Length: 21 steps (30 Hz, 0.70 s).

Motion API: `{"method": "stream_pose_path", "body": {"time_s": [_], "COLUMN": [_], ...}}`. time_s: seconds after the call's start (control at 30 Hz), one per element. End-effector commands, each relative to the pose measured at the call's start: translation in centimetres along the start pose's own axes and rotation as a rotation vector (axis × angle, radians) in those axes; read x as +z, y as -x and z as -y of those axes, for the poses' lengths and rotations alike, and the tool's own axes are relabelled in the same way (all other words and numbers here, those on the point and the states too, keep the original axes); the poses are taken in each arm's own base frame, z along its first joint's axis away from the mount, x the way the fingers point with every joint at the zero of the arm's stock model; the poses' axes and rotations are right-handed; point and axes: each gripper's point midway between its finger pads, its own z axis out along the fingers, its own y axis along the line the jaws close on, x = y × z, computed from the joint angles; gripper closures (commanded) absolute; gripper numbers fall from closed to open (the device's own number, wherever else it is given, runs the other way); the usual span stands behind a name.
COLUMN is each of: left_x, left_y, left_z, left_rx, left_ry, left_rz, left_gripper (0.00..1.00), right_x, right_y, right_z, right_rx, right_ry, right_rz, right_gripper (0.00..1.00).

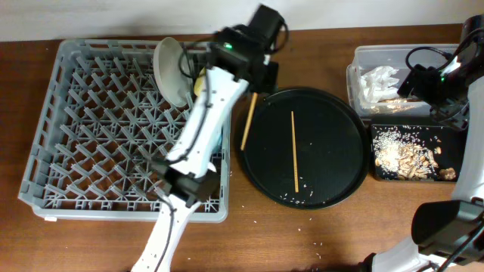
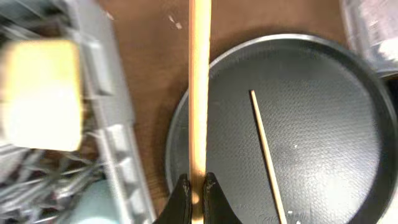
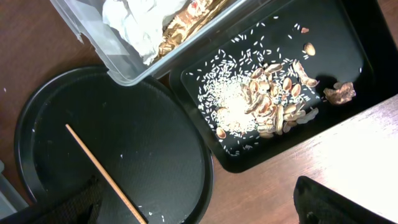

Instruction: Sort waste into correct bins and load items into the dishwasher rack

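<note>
Wooden table [image 1: 302, 234], left pincer [image 2: 196, 186] pinching thin chopstick [image 2: 199, 93], glossy round tray [image 2: 323, 124]

Overhead view. The left arm [image 1: 200, 128], white, enters at 7 o'clock and stretches in a long diagonal toward 12 o'clock, its dark wrist bending over toward 3 o'clock. The left gripper [image 1: 257, 85] [image 2: 196, 200] points down, jaws pinched together on one end of a chopstick [image 2: 199, 93], which runs straight out toward 12 o'clock in the left wrist view. The right arm [image 1: 470, 177] rises along the 3 o'clock edge. The right gripper [image 1: 418, 81] [image 3: 199, 190] sits at 2 o'clock, its dark fingers [image 3: 336, 199] spread wide, holding nothing.
</note>
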Motion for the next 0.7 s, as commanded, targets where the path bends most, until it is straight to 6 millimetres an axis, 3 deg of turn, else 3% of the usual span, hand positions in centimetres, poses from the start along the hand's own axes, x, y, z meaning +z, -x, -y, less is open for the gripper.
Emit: {"method": "stream_pose_path", "body": {"time_s": [0.0, 0.07, 0.1, 0.17, 0.2, 0.27, 0.37, 0.43, 0.47, 0.53, 0.57, 0.63, 0.67], "left_x": [-8.3, -11.2, -12.1, -12.1, -11.4, -7.6, -1.4, 0.6, 1.1, 1.4, 1.5, 1.6, 1.3], "left_y": [0.9, -1.4, -3.8, -6.3, -8.0, -9.7, -10.2, -10.8, -10.9, -11.0, -10.8, -10.0, -8.7], "left_z": [-3.5, -7.0, -9.8, -12.9, -15.0, -17.6, -19.2, -20.5, -20.9, -21.4, -21.3, -20.1, -17.2], "left_rx": [0.025, -0.02, -0.08, -0.133, -0.177, -0.176, -0.079, -0.098, -0.111, -0.129, -0.13, -0.127, -0.121], "left_ry": [0.082, 0.202, 0.297, 0.408, 0.477, 0.513, 0.508, 0.53, 0.528, 0.526, 0.523, 0.471, 0.352], "left_rz": [0.125, 0.085, 0.034, -0.037, -0.091, -0.184, -0.198, -0.188, -0.185, -0.179, -0.169, -0.149, -0.119], "left_gripper": [0.99, 0.99, 0.99, 0.99, 0.99, 0.99, 1.0, 0.98, 0.91, 0.57, 0.49, 0.46, 0.46], "right_x": [-1.0, -1.0, -1.0, -1.0, -1.0, -1.0, -1.0, -1.0, -1.0, -1.0, -1.0, -1.0, -1.0], "right_y": [0.2, 0.2, 0.2, 0.2, 0.2, 0.2, 0.2, 0.2, 0.2, 0.2, 0.2, 0.2, 0.2], "right_z": [-0.1, -0.1, -0.1, -0.1, -0.1, -0.1, -0.1, -0.1, -0.1, -0.1, -0.1, -0.1, -0.1], "right_rx": [0.001, 0.001, 0.001, 0.001, 0.001, 0.001, 0.001, 0.001, 0.001, 0.001, 0.001, 0.001, 0.001], "right_ry": [0.008, 0.008, 0.008, 0.008, 0.008, 0.008, 0.008, 0.008, 0.008, 0.008, 0.008, 0.008, 0.008], "right_rz": [0.028, 0.028, 0.028, 0.028, 0.028, 0.028, 0.028, 0.028, 0.028, 0.028, 0.028, 0.028, 0.028], "right_gripper": [0.01, 0.01, 0.02, 0.02, 0.02, 0.02, 0.01, 0.01, 0.01, 0.01, 0.02, 0.01, 0.02]}}
